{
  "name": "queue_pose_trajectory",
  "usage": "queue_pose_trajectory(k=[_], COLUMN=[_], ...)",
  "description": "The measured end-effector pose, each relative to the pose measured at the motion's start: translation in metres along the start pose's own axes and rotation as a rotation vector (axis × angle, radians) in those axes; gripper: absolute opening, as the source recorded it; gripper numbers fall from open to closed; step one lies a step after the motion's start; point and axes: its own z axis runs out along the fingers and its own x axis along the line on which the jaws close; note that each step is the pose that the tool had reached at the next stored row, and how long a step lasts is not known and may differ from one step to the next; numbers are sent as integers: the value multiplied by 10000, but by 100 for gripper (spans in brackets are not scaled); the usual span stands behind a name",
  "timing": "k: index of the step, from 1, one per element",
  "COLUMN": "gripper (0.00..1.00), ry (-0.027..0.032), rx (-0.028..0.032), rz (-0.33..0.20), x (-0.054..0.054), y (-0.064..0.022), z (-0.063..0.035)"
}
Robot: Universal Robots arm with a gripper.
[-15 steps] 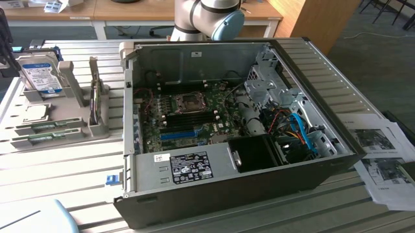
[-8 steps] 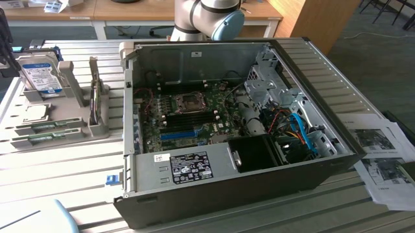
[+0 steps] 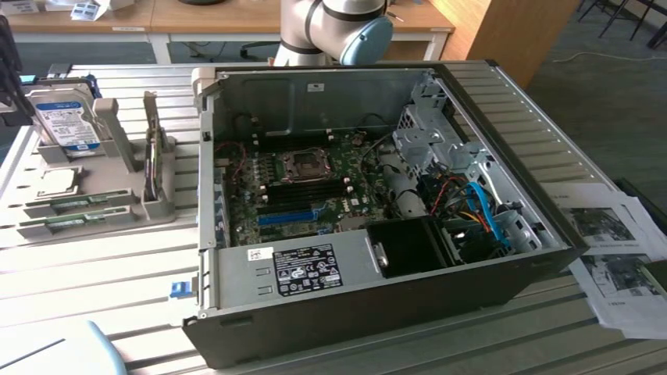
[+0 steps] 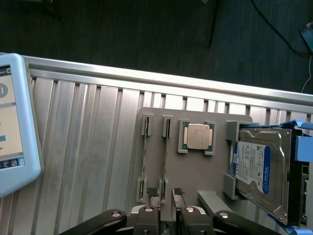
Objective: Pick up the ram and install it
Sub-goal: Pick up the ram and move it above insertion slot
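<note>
Your gripper (image 4: 165, 193) stands released above the grey holder (image 4: 195, 169) on the slatted table (image 4: 88, 147), its two fingers apart and holding nothing. The ram (image 4: 165, 152) stands on its long edge in a slot of that holder, in line with the gap between the fingers and, as far as the wrist view tells, untouched. A second memory stick (image 4: 145, 152) stands just beside it in the neighbouring slot. A processor chip (image 4: 197, 136) and a hard drive (image 4: 259, 171) sit on the ram's other side. The open computer case (image 3: 365, 320) lies near the holder, on the exterior view's right. Judgement on handling: the ram should be light, stiff and thin, and liable to crack or lose chips if bent or pinched hard. Take hold across its two flat faces near mid-length, at the upper edge that the holder leaves free. Keep off the contact edge seated in the slot, and clear of the neighbouring stick.
</note>
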Motion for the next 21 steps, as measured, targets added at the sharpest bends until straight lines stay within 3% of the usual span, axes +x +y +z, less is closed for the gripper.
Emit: queue_pose_trajectory(k=[21], gripper=[23], ry=[0], rx=[0], rz=[1], x=[7], y=[-14], z=[306])
